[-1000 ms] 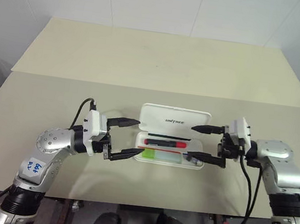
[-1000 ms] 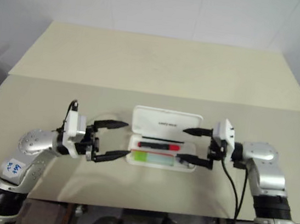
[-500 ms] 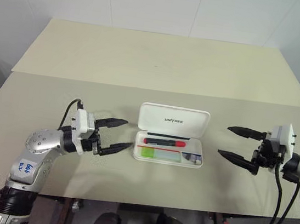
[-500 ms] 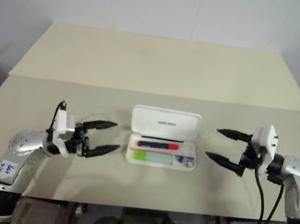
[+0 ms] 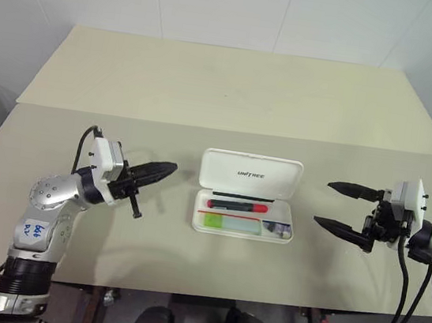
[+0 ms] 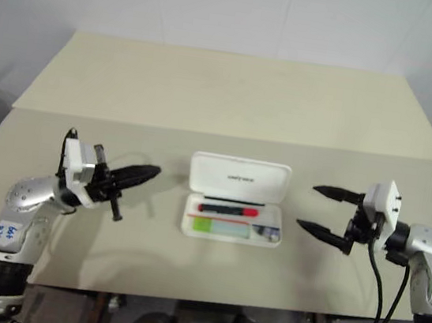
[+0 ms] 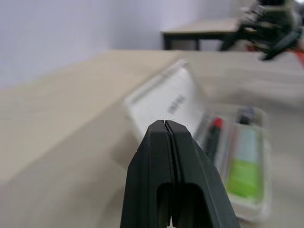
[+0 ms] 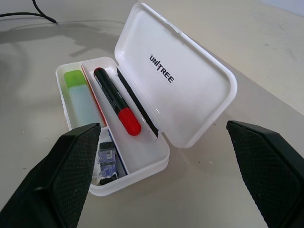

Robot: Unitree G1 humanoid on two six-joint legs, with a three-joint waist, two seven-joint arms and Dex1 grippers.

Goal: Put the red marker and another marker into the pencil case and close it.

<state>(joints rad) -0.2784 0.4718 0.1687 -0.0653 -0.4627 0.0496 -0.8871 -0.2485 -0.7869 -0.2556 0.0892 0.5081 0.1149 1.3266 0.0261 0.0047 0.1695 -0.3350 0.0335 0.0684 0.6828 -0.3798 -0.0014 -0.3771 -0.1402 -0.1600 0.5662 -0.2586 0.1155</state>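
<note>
Pencil case [image 5: 248,195] lies open in the middle of the table [image 5: 233,92], nearer the front edge than the back one, with its lid [image 8: 178,92] tipped up toward the back edge and the dark lettering showing on the lid's inner face. In the tray, the red marker [image 8: 116,100] lies lengthwise along the lid side, black barrel with its red cap pointing toward the robot's right. Just beside it, on the front side of a thin red strip, sits the green marker [image 8: 81,97], its lime cap toward the robot's left. A small dark object [image 8: 106,160] lies in the tray's right end.

To the left of the case, well apart from it and empty, the left claw [image 5: 163,170] has its two black fingers pressed flat together; it points toward the case, roughly level with the lid. On the other side, the right claw [image 5: 345,206] stands wide, one finger up toward the back edge and one lower toward the front, holding nothing. It points at the right end of the case from a clear gap away, touching neither the case nor the markers.
</note>
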